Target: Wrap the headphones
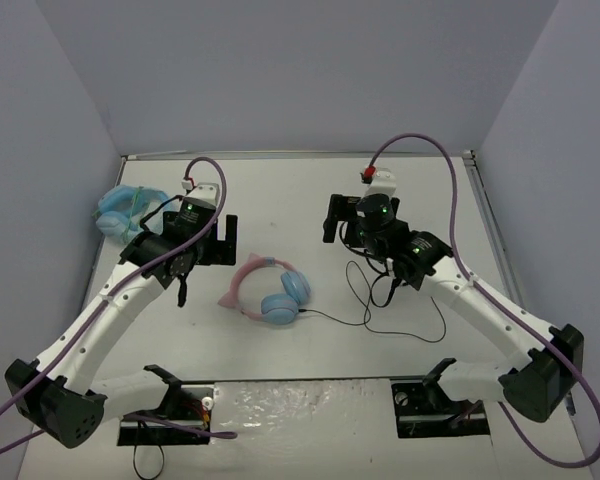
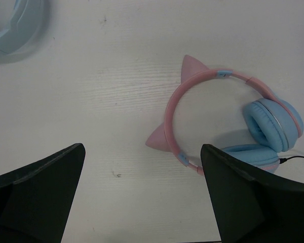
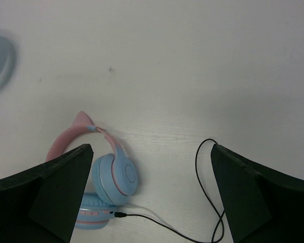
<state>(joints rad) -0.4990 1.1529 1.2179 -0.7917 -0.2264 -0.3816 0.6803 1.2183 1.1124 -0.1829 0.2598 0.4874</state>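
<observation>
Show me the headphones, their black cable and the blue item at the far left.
headphones [image 1: 281,308]: top view, near ear cup.
black cable [image 3: 120,215]: right wrist view, plug end.
blue item [image 1: 126,207]: top view, its middle.

Two arms, left arm and right arm: long white links with small dark dots along them, black joint housings. Black base blocks at lower left and lower right of top view. Purple cable loops over each wrist, trails to the bottom corners. Green light on each black wrist motor, red plug beside a white block on top. Left gripper and right gripper: matte black wedge-shaped fingers, flat angular faces
</observation>
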